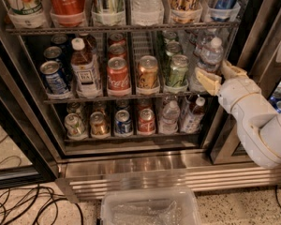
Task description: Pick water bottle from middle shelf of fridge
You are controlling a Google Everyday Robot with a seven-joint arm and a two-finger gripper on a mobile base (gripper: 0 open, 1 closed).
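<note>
Here, the fridge (131,165) stands open, black frame at the sides and a ribbed stainless steel base below the racks. The middle shelf (131,97), a thin wire surface, carries a front row that runs left to right: blue can (53,78), brown-liquid bottle (83,69) with white label and white cap, red Coca-Cola can (118,74), orange can (147,73), green can (177,71). More cans stand in rows behind these. The water bottle (211,55) stands upright at the right end of this surface, clear and ribbed with a white cap, taller than the cans beside it and close to the right frame. The gripper (213,70) sits at the bottle's lower half, reaching in from the right on a white arm (257,121) that bends down and out of view at the lower right. Its tan fingers (209,82) are spread apart, not clamped: one lies across the front of the bottle's base, the other juts out just to the bottle's right. Whether either one touches the plastic cannot be told. The lower shelf (131,136) holds small cans and two short bottles, one clear and one with brown liquid; the upper shelf (122,28) holds large cans and bottles in white cups. On the floor in front of the base sits a clear plastic bin (150,207), and black cables (23,205) trail at the lower left.
</note>
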